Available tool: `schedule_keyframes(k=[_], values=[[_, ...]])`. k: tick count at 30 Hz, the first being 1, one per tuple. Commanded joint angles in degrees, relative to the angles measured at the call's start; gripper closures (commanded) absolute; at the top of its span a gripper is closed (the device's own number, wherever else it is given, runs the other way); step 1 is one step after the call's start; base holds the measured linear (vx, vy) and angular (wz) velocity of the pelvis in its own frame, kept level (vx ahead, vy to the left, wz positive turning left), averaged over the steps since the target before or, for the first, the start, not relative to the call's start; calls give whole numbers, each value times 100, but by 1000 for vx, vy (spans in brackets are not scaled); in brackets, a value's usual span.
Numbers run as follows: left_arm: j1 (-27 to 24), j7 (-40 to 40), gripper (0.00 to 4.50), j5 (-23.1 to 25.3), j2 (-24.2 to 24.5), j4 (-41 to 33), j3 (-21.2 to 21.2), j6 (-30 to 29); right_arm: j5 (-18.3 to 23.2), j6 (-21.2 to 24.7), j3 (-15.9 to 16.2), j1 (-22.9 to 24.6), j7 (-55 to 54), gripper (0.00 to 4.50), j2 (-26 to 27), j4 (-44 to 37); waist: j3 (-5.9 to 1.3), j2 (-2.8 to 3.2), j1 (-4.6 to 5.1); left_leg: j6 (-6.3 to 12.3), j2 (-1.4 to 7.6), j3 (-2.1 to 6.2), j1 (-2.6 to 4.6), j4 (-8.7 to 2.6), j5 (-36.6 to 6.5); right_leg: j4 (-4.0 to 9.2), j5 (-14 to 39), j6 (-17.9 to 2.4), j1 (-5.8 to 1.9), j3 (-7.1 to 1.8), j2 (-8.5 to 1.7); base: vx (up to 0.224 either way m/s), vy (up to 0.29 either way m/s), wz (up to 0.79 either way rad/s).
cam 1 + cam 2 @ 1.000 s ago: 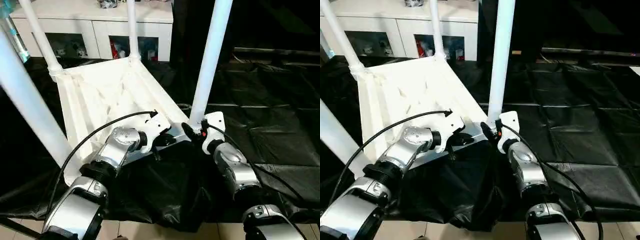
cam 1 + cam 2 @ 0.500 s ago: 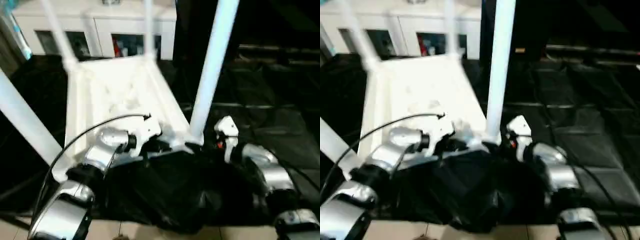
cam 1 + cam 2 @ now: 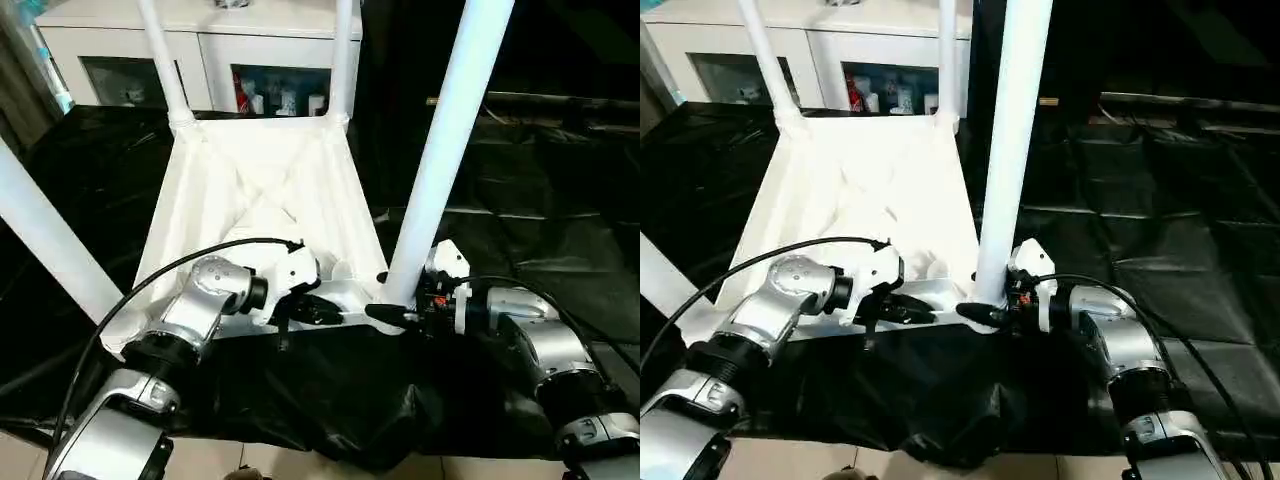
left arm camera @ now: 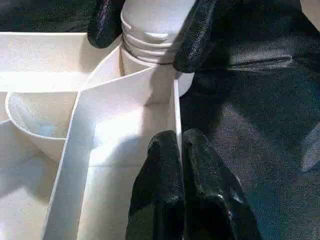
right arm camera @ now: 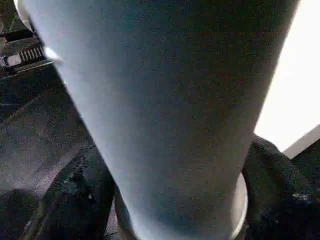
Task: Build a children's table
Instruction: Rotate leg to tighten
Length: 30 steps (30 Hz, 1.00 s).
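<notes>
I am looking down on a floor covered with black plastic sheeting [image 3: 520,250], creased and shiny, with a loose fold of it bunched up right in front of me. At the back of the room stands a white cabinet [image 3: 200,45] with glass doors and small coloured things behind the glass.

The tabletop [image 3: 265,200] lies upside down on the sheeting, its ribbed underside facing up, and all four legs stand in its corner sockets. The two far legs [image 3: 160,55] rise in front of the cabinet, a third [image 3: 45,240] leans out at my near left, and the near right leg [image 3: 445,150] rises almost straight up beside my right arm.

My left gripper [image 3: 322,312] lies low along the near edge of the tabletop. In its wrist view the two black fingers [image 4: 165,175] are pressed together, their tips pinching the thin outer rim of the tabletop between them.

My right gripper [image 3: 392,312] is at the base of the near right leg. Its fingers [image 4: 197,35] sit spread on either side of the leg's foot just above the socket, one on each flank and touching it, so it is clasping the leg there.
</notes>
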<state>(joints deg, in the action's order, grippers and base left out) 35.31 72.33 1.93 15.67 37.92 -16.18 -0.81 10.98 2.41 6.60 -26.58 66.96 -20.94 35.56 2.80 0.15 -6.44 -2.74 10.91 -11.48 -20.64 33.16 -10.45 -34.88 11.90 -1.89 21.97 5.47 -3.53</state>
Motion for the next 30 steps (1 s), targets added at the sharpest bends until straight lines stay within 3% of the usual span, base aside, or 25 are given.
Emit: schedule_keyframes(k=[1,7,9,13,14,16,18,21,24,25,30], values=[[-89,87,450,-173,-66,-73,-30,22,-41,39,104,-11,139,164,24,-85,-334,-68,1,448,336,151,38,-320,-801,464,1134,-1037,-257,-368,-593,0,0,0],[80,-544,450,37,-179,246,51,87,-314,-291,-25,-25,-850,174,243,325,-327,-64,15,397,326,151,52,-323,-882,489,1299,-1001,-241,-368,-594,0,0,0],[166,-840,450,100,-250,391,103,56,-337,-264,-123,-22,-1243,175,369,450,-301,-65,49,278,315,174,69,-349,-1107,552,1828,-886,-240,-361,-618,0,0,0],[441,-1526,450,162,-541,724,233,-24,-336,-123,-433,-4,-2501,175,825,657,-278,-71,122,132,318,196,110,-380,-1376,603,2248,-783,-194,-374,-614,0,0,0],[441,-1526,450,162,-541,724,233,-24,-336,-123,-433,-4,-2501,175,825,657,-292,-72,140,126,317,203,92,-377,-1341,591,2210,-793,-215,-374,-624,0,0,0],[625,-1963,450,217,-834,943,228,-109,-316,61,-604,-55,-3507,176,1321,850,-283,-42,159,131,318,191,118,-379,-1371,599,2066,-848,-167,-398,-613,0,0,0],[679,-2105,450,235,-919,1023,224,-107,-323,83,-643,-90,-3807,176,1481,922,-302,-29,155,109,324,197,103,-379,-1296,573,1883,-886,-199,-394,-624,0,0,0],[779,-2441,450,301,-1218,1186,184,-85,-560,10,-441,-252,-4358,176,1991,1044,-293,-41,184,76,315,193,103,-388,-1325,569,1818,-912,-199,-397,-621,0,0,0],[788,-2444,450,307,-1266,1223,158,-46,-766,-197,-205,-270,-4239,176,2060,984,-295,-59,158,142,304,183,90,-374,-1272,579,1866,-843,-210,-408,-634,0,0,0],[791,-2370,450,284,-1250,1229,162,-20,-750,-238,-192,-293,-4128,120,2062,966,-295,-88,154,185,311,182,80,-379,-1214,567,1812,-838,-218,-408,-634,0,0,0],[672,-1856,450,173,-1028,1022,190,66,-644,-417,-201,-333,-3434,70,1685,846,-291,-102,146,289,307,174,60,-367,-1131,565,1788,-833,-229,-409,-641,0,0,0]])
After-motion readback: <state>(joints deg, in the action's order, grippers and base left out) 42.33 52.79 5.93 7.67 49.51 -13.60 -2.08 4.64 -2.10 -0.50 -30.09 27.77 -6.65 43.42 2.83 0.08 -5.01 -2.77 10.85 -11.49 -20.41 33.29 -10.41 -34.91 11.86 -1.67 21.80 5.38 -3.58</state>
